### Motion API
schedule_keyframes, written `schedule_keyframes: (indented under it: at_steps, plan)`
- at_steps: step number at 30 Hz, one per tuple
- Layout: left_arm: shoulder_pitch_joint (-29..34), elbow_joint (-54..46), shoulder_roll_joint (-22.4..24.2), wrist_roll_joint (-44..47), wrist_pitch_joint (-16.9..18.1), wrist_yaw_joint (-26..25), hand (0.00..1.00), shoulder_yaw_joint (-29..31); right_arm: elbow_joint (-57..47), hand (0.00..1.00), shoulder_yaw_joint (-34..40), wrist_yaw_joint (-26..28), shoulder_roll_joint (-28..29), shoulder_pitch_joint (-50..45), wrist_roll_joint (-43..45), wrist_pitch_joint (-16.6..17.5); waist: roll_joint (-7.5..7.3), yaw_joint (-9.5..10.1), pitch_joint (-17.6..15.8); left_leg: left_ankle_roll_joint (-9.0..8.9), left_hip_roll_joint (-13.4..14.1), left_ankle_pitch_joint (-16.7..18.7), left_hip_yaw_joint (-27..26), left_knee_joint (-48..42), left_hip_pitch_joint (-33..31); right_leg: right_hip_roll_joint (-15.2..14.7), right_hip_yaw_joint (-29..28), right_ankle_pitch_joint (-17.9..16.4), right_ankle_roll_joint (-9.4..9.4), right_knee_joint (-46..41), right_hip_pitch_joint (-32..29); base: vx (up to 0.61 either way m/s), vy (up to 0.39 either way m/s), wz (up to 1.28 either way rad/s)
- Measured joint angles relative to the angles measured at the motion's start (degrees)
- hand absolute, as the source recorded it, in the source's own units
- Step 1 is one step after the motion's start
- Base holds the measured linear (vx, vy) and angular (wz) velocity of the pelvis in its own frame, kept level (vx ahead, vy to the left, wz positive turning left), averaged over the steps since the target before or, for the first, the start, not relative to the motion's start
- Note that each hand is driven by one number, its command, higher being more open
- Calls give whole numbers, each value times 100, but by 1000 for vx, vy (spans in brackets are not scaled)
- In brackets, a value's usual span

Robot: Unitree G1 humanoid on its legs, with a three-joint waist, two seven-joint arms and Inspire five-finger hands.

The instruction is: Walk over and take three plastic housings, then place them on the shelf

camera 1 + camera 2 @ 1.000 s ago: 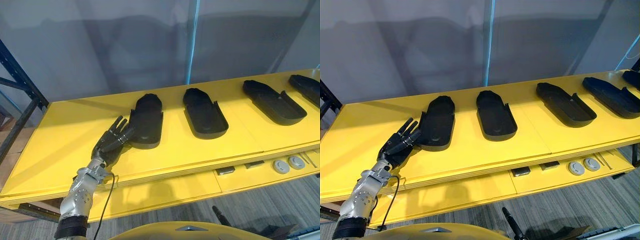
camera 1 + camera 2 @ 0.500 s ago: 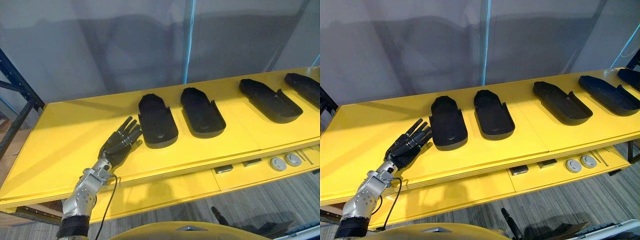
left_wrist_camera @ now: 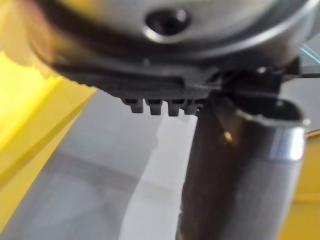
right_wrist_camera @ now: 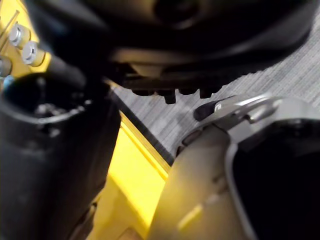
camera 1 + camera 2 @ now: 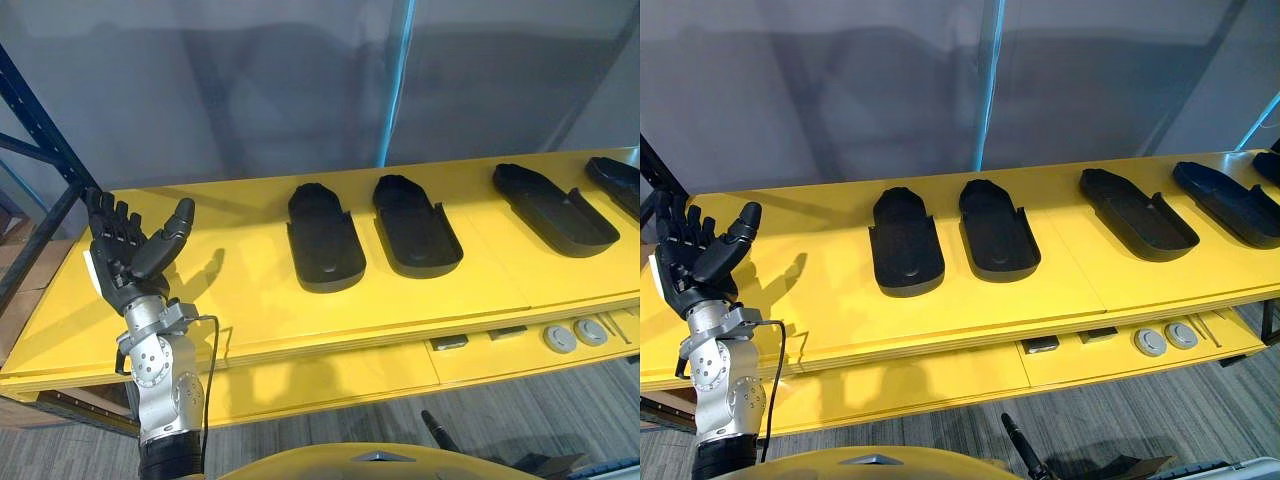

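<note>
Several black plastic housings lie hollow side up in a row on the yellow shelf [image 5: 200, 300]. The leftmost housing [image 5: 325, 238] lies close beside the second [image 5: 415, 225]. A third [image 5: 553, 208] lies further right, and another [image 5: 615, 180] at the right edge. My left hand [image 5: 130, 250] is raised above the shelf's left end, open, palm facing right, holding nothing and well clear of the leftmost housing. My right hand [image 4: 50, 150] shows in its wrist view over the floor and the shelf's edge, fingers straight and empty.
A dark blue rack upright [image 5: 40, 150] stands at the far left, and a grey wall closes off the back. On the lower yellow ledge at the right sit two round silver parts [image 5: 575, 335] and small dark blocks [image 5: 450, 342]. Grey floor lies below.
My left hand nudged the leftmost housing straight beside the second one, then came off it, drew back to the left and rose with the palm facing right. The camera shifted slightly.
</note>
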State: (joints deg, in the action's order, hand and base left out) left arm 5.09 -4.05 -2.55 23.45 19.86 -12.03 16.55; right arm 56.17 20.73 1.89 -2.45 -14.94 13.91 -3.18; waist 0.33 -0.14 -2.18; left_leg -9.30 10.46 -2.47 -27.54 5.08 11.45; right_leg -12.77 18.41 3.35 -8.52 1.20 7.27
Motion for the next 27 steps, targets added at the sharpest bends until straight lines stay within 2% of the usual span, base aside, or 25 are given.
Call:
schedule_keyframes:
  at_steps: [3,7,12,17,22,27]
  plan:
    - [0,0,0,0,0,0,100,-7,6,100,1,0,0,-1,1,2,-10,2,-4,1,0,-3,13,-2,-7,-1,11,0,0,-4,0,0,0,2]
    - [31,-96,1,18,3,21,100,-121,43,100,3,-3,19,-3,9,25,-97,8,-73,17,10,-30,141,-35,-126,4,91,-30,34,-46,-62,-1,0,13]
    - [312,-632,0,32,163,261,100,-378,136,100,206,3,91,10,22,156,-214,30,-290,32,122,215,304,-626,-559,-24,43,-183,93,-344,-359,9,-3,5]
    - [349,-1291,-87,79,288,797,100,-846,371,100,700,-23,59,4,3,273,-131,-19,-447,69,131,403,426,-915,-723,-62,-1,-248,93,-413,-435,7,4,1]
    - [163,-1507,-307,74,278,1384,100,-1350,491,100,799,-67,68,18,-7,252,-73,-104,-470,61,134,489,563,-1076,-808,-63,-17,-279,86,-414,-437,31,6,1]
    - [124,-1504,-355,-34,209,1487,100,-1601,486,100,798,-201,70,92,10,253,-64,-150,-477,61,132,554,546,-1098,-788,-61,-120,-273,74,-414,-456,20,13,-5]
